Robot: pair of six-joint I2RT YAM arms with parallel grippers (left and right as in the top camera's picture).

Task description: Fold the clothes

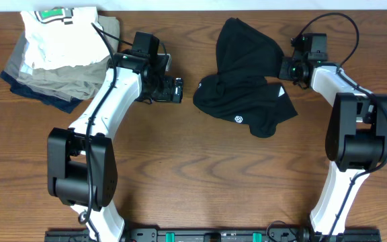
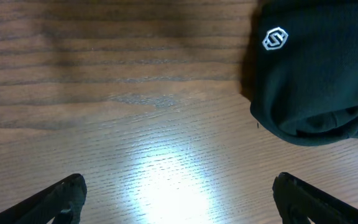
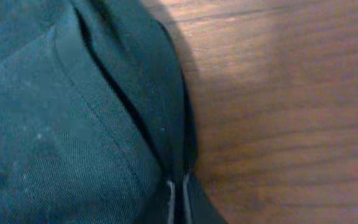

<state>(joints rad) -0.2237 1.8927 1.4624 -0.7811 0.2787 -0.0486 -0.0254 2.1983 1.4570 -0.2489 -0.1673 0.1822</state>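
Two dark fingers (image 2: pixel 58 199) of the left gripper (image 2: pixel 179 190) stand far apart at the bottom corners of its wrist view. Bare table (image 2: pixel 104 93) shows between them and nothing is held. That wide stance suits a hand about to take cloth, I judge. It points toward the near hem of the clothes (image 2: pixel 319 74), which lie ahead and off to one side, near the fingers but apart from them, with a small white logo (image 2: pixel 275 39) facing up.

The right gripper (image 1: pixel 289 69) sits at the opposite edge of the garment. Its wrist view is filled by a black fold and seam, with two thin pale lines at the bottom that may be its fingertips pressed on the fabric. The gripper is closed on the cloth.

From overhead, the clothes lie crumpled mid-table between the two arms. They form an uneven heap, with one lobe toward the back and a flap with a white mark toward the front. Nothing is spread flat, so folding has not begun. One gripper at each side looks like a set-up for pulling the heap flat.

A stack of folded garments (image 1: pixel 59 50) rests at the back left, well apart from the clothes, probably to keep it clear of the work.
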